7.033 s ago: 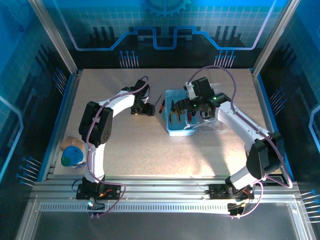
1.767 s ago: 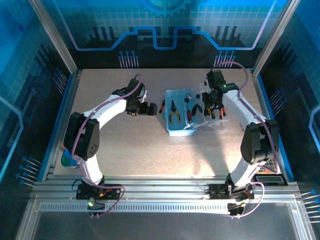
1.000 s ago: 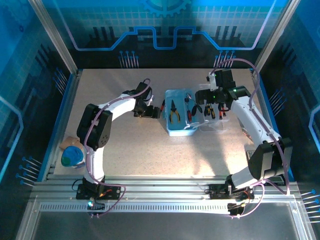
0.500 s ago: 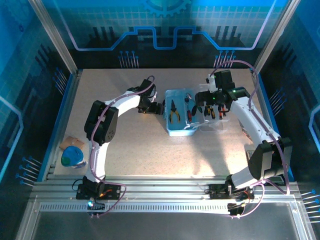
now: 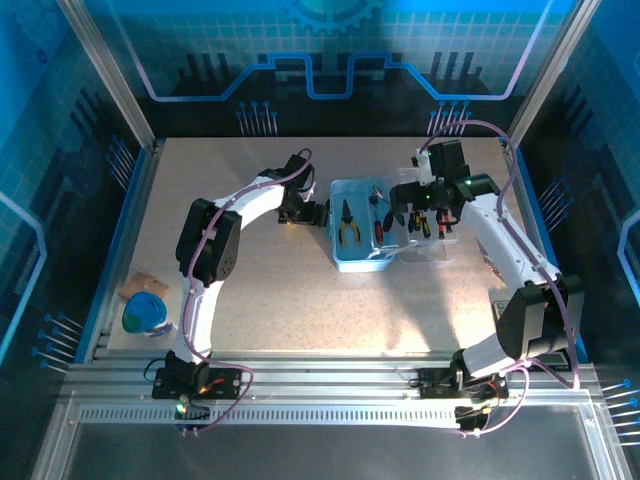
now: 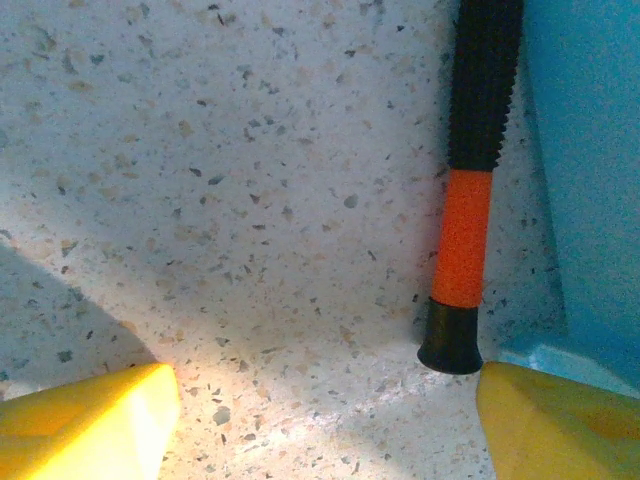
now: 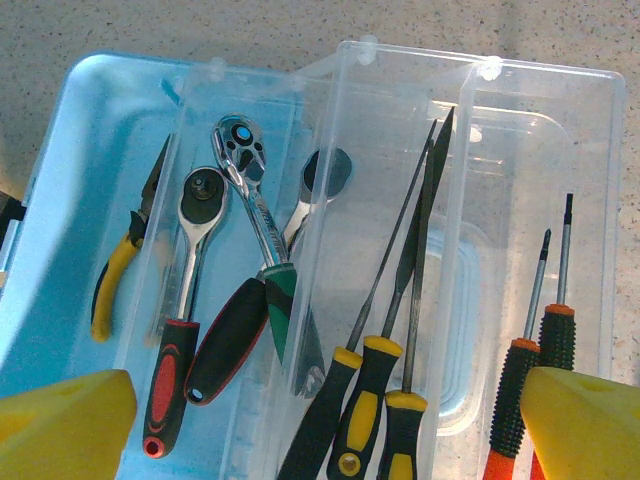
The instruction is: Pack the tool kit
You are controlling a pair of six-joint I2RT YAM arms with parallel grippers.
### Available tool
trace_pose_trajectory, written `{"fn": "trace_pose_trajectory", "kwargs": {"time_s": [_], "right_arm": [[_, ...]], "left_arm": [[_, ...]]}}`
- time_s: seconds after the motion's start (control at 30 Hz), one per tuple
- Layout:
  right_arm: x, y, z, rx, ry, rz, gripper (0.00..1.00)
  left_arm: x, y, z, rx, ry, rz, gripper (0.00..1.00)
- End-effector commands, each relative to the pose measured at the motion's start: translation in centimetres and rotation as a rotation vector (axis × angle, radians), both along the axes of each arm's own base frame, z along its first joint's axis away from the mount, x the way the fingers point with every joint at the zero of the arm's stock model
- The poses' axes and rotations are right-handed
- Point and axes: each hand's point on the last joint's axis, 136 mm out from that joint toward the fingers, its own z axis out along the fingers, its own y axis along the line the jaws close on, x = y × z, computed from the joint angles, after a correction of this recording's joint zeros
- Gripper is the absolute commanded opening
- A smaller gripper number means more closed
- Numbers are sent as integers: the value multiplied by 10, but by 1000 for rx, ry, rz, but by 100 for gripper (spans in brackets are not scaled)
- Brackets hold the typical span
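Left wrist: my left hand [image 6: 320, 420] hangs spread over the screwdriver [image 6: 465, 240], which lies on the counter [image 6: 250, 200] just beside the case [image 6: 590, 150]; light, stiff, ribbed, so I judge mid-handle the best hold, though the wall crowds one finger.

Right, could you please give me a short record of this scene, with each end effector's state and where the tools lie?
left end effector: open, low over the table
right end effector: open, above the case and lid
case: blue, open, pliers inside
lid: clear, lying open beside the case, holding files and screwdrivers
loose screwdriver: orange-and-black handle, flat on the table just outside the case, not gripped
left to pack: the loose screwdriver
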Motion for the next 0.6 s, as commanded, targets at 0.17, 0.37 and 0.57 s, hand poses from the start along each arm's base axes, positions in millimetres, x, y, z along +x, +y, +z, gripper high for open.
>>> {"fn": "trace_pose_trajectory", "kwargs": {"time_s": [0.17,0.37,0.57], "right_arm": [[-5,5,5,3,0,28,100],[-5,5,4,3,1,29,100],[-6,5,4,6,-3,30,100]], "left_arm": [[11,-6,-17,35,-18,-28,73],[8,4,-11,66,-28,-13,71],[8,26,0,78,-41,40,71]]}}
